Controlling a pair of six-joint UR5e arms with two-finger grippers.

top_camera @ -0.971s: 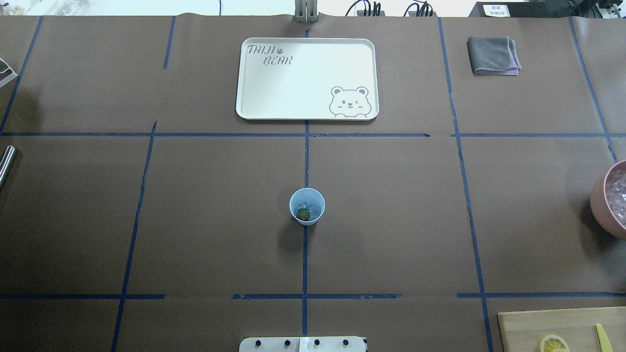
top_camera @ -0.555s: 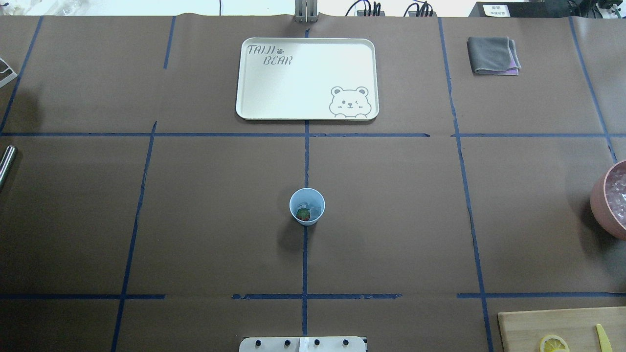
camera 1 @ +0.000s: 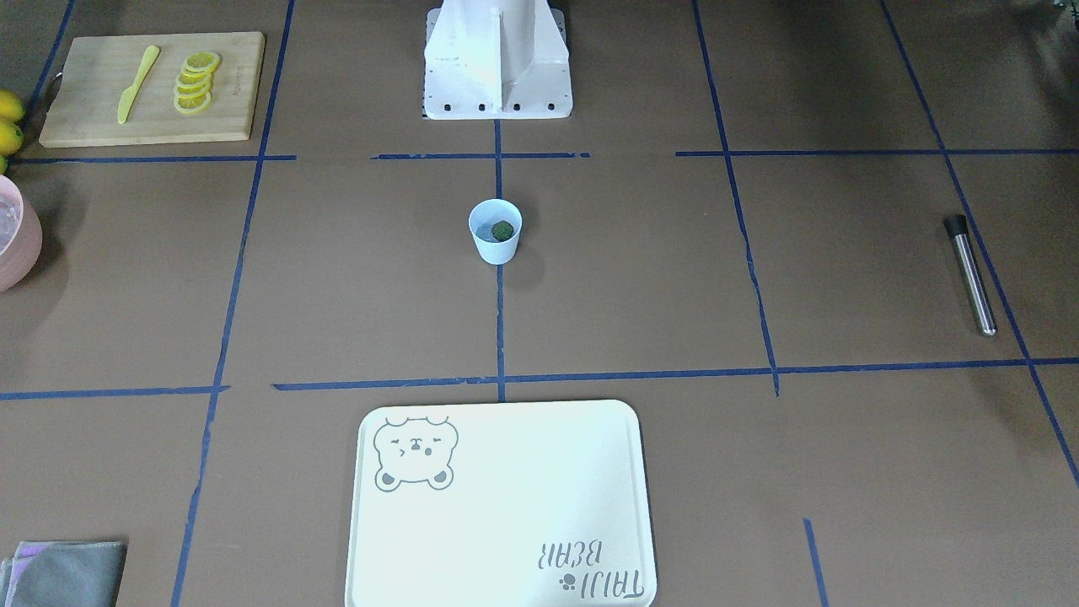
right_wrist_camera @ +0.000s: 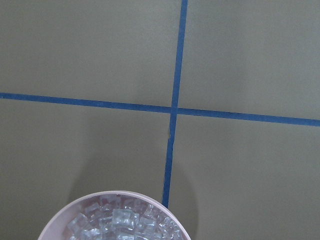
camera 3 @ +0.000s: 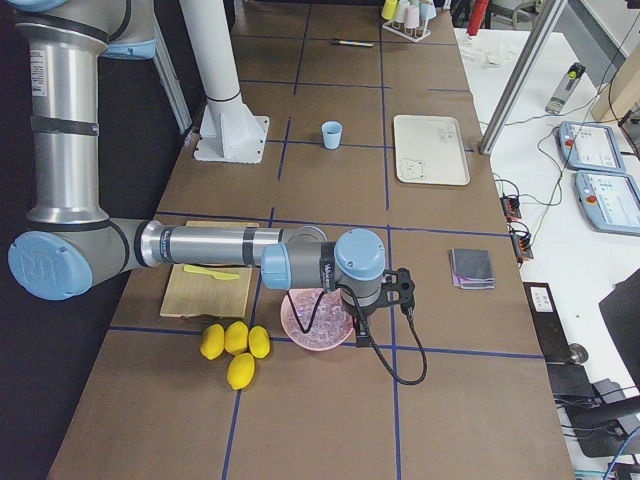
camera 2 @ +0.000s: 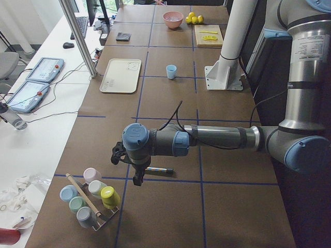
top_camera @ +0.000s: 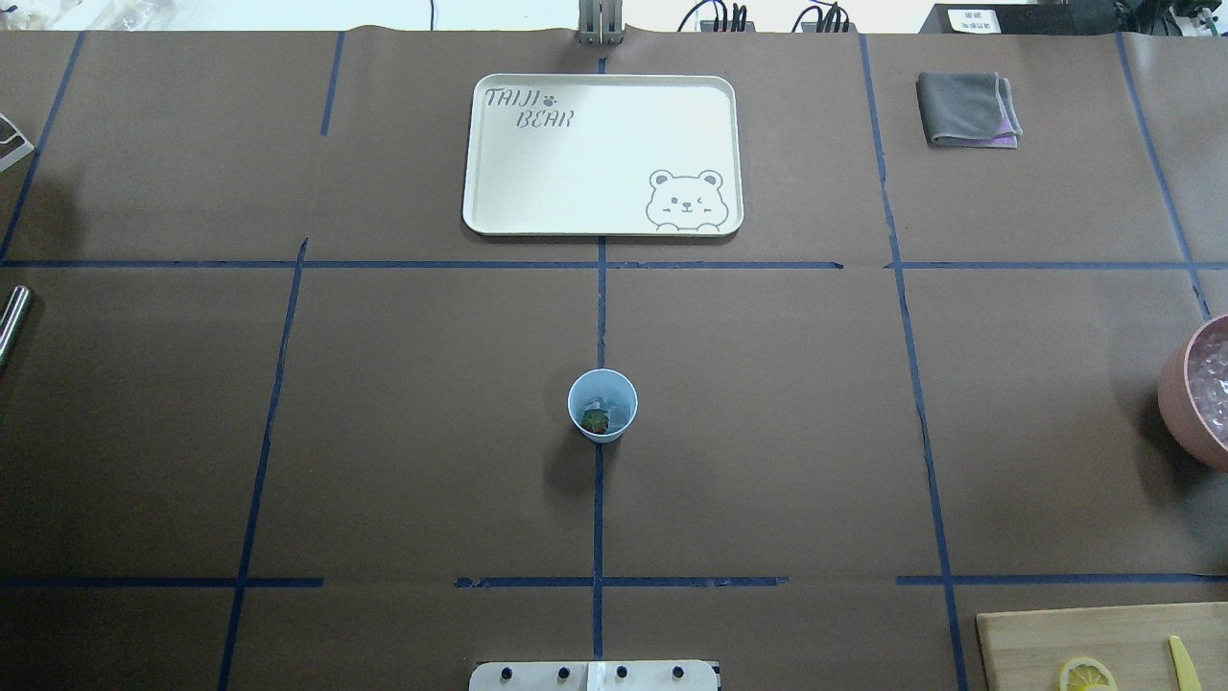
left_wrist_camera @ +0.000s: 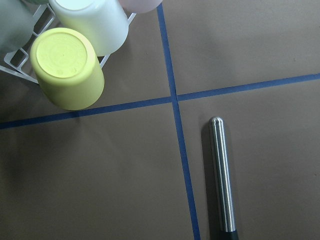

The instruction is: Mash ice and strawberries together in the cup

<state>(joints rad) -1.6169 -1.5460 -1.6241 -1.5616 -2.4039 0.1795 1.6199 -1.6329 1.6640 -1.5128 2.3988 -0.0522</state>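
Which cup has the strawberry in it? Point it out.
The light-blue cup standing alone, strawberry inside; the other cups are bunched together elsewhere.

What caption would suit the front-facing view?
A blue cup with a strawberry stands mid-table between the robot's base and a bear tray.

Brown, blue-taped counter (top_camera: pixel 384 432) bearing light-blue plastic cup (top_camera: pixel 602 405), cream bear-print tray (top_camera: pixel 595 163), folded grey cloth (top_camera: pixel 967 108), slim steel rod (camera 1: pixel 972 276).
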